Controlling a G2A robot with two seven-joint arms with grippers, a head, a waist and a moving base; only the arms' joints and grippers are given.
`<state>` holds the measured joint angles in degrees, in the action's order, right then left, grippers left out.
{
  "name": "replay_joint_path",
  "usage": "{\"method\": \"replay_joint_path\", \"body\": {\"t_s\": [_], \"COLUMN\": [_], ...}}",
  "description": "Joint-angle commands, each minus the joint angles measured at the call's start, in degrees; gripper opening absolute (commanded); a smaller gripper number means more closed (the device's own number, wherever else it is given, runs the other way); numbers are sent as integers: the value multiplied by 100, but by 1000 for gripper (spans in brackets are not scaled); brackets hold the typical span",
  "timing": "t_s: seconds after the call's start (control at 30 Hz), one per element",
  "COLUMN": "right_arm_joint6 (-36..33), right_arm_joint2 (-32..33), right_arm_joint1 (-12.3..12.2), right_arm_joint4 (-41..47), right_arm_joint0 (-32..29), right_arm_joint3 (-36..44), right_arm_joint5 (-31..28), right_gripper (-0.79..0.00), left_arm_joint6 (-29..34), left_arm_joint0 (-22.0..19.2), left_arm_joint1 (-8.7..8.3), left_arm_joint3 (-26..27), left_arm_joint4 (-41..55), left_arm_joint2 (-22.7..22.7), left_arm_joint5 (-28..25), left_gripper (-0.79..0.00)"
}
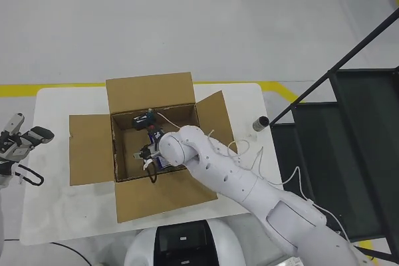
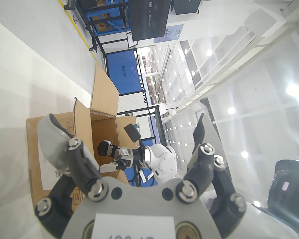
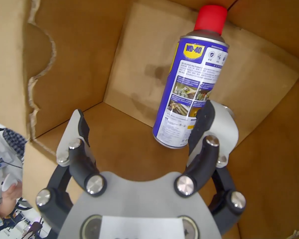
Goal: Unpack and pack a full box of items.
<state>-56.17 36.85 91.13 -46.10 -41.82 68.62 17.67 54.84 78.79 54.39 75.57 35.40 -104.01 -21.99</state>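
Where box (image 1: 149, 90) gapes, right hand (image 3: 142, 110) inside, splayed

Bright, even light; ceiling lamps (image 2: 294, 90) glare in left wrist view.

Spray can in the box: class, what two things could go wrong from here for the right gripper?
1. The open right gripper sits off-centre: one finger is beside the spray can, so closing might shove it aside.
2. The box walls stand close around it, so lifting out could snag cardboard.
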Motion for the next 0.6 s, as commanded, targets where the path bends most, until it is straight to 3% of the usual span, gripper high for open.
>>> {"method": "replay_joint_path", "body": {"t_s": [0.0, 0.57], "right_arm_joint6": [56, 396], "right_arm_joint2": [-110, -437], "right_arm_joint1": [84, 642], "right_arm_joint4": [-4, 250], "right_arm_joint0": [125, 715], "right_arm_joint3": [-301, -2003], "right_arm_joint5": [65, 113], "right_gripper": [0, 0], "left_arm_joint6": [0, 0], "left_arm_joint0": [0, 0], "left_arm_joint1": [0, 0], "left_arm_joint3": [0, 0], "left_arm_joint4": [0, 0], "left_arm_joint2": [0, 0], "left_arm_joint5": [0, 0], "left_gripper": [0, 0]}}
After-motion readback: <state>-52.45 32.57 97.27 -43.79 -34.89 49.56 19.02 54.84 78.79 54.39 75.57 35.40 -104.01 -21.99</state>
